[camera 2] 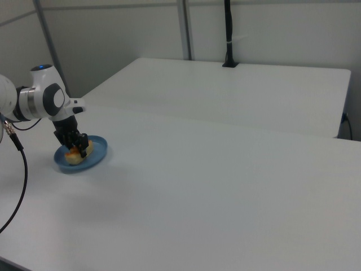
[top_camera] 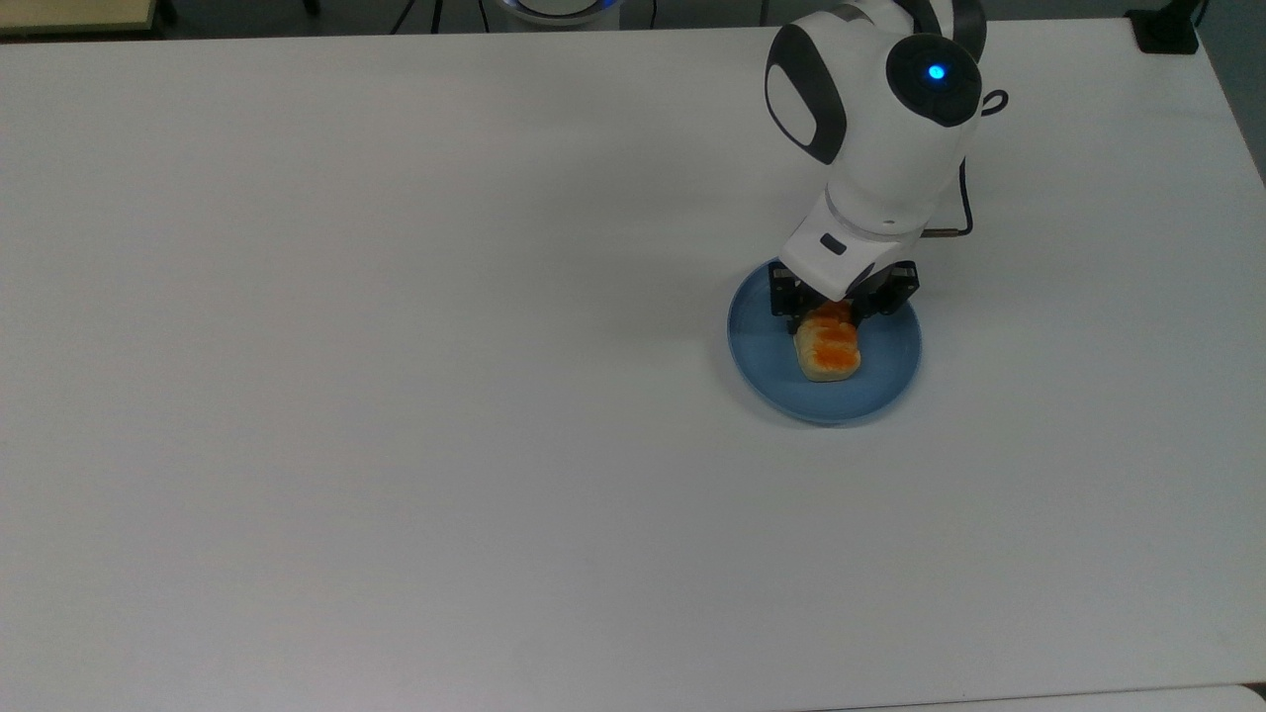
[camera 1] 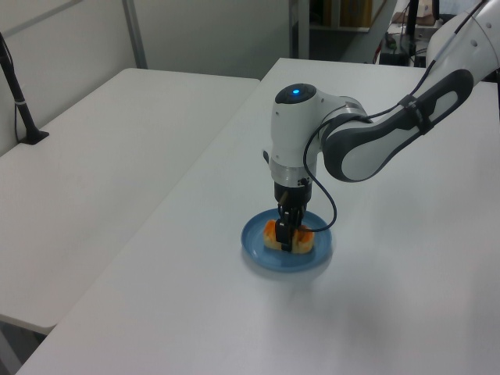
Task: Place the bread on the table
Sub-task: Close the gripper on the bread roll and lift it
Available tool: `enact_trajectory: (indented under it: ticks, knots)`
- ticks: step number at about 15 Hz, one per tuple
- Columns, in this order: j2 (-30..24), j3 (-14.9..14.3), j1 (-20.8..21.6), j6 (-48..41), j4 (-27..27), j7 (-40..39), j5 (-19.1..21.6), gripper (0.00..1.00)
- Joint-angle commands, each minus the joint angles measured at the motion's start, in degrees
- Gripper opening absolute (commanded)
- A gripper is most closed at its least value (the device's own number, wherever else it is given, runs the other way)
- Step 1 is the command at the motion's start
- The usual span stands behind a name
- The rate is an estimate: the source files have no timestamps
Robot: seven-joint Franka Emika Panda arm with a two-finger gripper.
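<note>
The bread (top_camera: 829,348) lies on the round blue plate (top_camera: 880,381), its middle between the fingers of the gripper (top_camera: 836,311), which stand apart on either side of the loaf. The plate rests on the white table (top_camera: 396,346); no writing can be read.

Round blue plate (top_camera: 767,351), second white desk (camera 2: 237,93) behind, black post (camera 2: 228,34)

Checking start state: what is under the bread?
The bread lies on a blue plate, on the table. The gripper covers the loaf's far end in the top view.
</note>
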Motion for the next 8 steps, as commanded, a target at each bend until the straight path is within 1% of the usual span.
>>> enact_trajectory:
  ticks: [1, 3, 5, 8]
  knots:
    - [0.13, -0.68, 1.73, 0.64, 0.87, 2.33, -1.08, 0.40]
    - [-0.57, -0.86, 1.30, -0.06, 3.06, 1.72, -1.17, 0.38]
    - [-2.50, -1.38, 0.77, -0.58, 2.98, 0.24, -1.52, 0.38]
    - [-4.61, -1.47, -2.30, -4.44, 2.98, -6.43, -1.61, 0.39]
